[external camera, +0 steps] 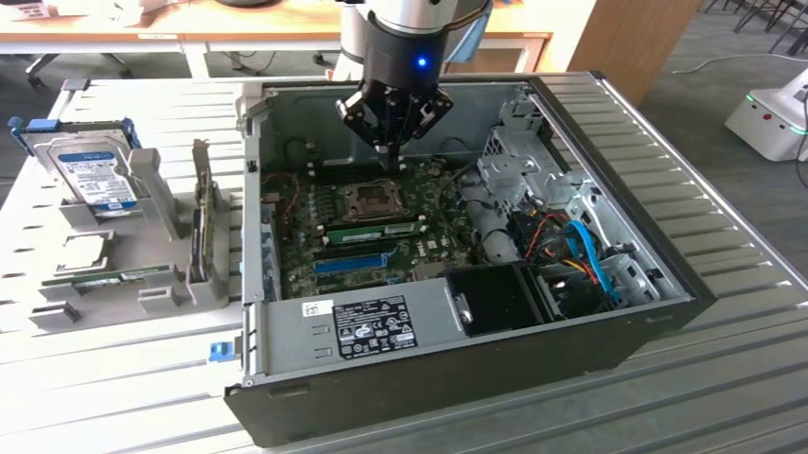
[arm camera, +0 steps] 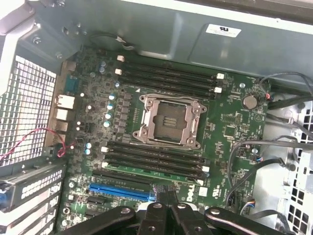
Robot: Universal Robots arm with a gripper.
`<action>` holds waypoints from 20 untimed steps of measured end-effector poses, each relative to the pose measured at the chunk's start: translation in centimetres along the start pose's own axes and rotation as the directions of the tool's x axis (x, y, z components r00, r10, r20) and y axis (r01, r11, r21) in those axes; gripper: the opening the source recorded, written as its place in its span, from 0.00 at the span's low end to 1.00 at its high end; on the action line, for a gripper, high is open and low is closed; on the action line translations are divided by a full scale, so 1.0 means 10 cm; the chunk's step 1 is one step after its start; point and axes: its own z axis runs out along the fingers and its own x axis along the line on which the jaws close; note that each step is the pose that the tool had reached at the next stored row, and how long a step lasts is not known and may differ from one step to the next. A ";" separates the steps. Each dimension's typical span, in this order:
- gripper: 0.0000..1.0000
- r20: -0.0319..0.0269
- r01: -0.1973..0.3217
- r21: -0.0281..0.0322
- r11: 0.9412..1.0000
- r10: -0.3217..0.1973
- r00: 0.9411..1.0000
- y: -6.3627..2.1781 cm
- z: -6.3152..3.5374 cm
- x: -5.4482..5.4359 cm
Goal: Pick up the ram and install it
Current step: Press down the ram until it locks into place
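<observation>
A: Where's the ram?

B: Seated in a slot on the motherboard, just beside the empty processor socket, inside the open computer case. Its long axis runs parallel to the neighbouring empty slots (edge up, green strip showing).

A: And the gripper?

B: Fingers pressed together, holding nothing, hovering above the board near the socket. Another green stick seems to lie in the holder on the counter, though it's hard to make out.
</observation>
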 end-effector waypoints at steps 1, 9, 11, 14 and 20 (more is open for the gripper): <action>0.10 0.000 0.000 0.000 1.000 0.000 1.000 0.000 0.000 0.00; 0.10 0.002 -0.044 -0.001 0.999 0.044 0.999 0.000 0.001 0.00; 0.10 0.003 -0.059 -0.001 0.998 0.059 0.998 0.000 0.002 0.00; 0.10 0.004 -0.081 -0.001 0.997 0.081 0.997 0.000 0.003 0.00; 0.10 0.005 -0.116 -0.003 0.993 0.116 0.993 0.000 0.006 0.00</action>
